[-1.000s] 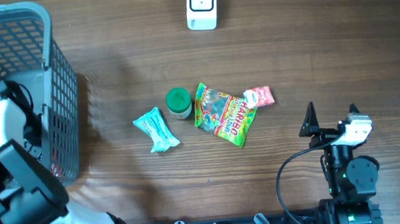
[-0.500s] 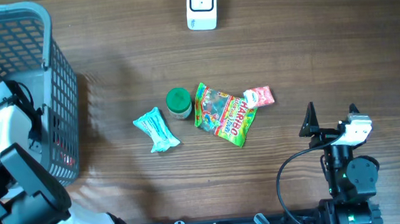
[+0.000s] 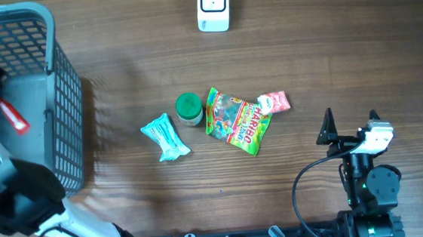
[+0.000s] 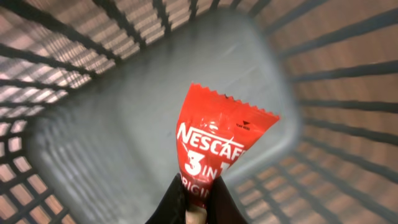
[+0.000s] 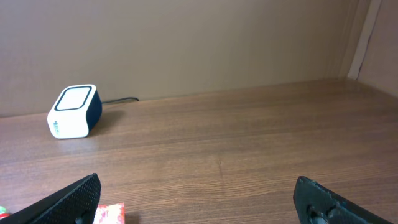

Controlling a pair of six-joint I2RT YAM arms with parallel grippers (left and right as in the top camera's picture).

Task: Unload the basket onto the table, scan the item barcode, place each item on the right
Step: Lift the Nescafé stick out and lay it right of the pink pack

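Two arms work over a wooden table. A grey mesh basket fills the overhead view's 9 to 10 o'clock corner. The right gripper sits at 4 o'clock, jaws spread wide and holding nothing.

Near the centre lies a Haribo bag. A teal packet lies at its 9 o'clock, a little apart. The white scanner stands at the table's 12 o'clock edge, well apart from the snacks. A green-lidded jar sits just beside the bag at its 10 o'clock, and a small red-and-white packet touches the bag's 2 o'clock corner.

The left gripper is inside the basket, clamped tight on the lower end of a red Nescafé 3-in-1 sachet. The sachet appears to hang clear of the basket floor, though the blur leaves that unsure.
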